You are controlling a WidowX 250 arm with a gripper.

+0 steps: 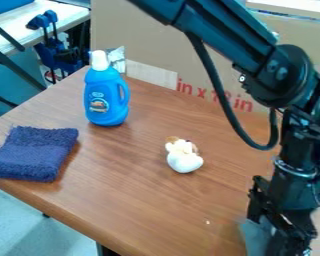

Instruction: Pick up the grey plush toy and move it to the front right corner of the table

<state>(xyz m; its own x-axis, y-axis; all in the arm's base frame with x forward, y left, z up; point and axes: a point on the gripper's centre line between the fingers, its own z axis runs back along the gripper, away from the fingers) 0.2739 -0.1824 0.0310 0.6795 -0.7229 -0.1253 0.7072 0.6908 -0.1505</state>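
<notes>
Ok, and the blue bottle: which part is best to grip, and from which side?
Probably the white cap, from above, closing on opposite sides: the blue bottle stands upright, and the cap is its narrow top, clear of the handle on the wider body.

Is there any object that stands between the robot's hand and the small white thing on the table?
Nothing visible stands between the hand and the small white thing. The blue bottle and the dark blue cloth are both on its far side from the hand.
</notes>
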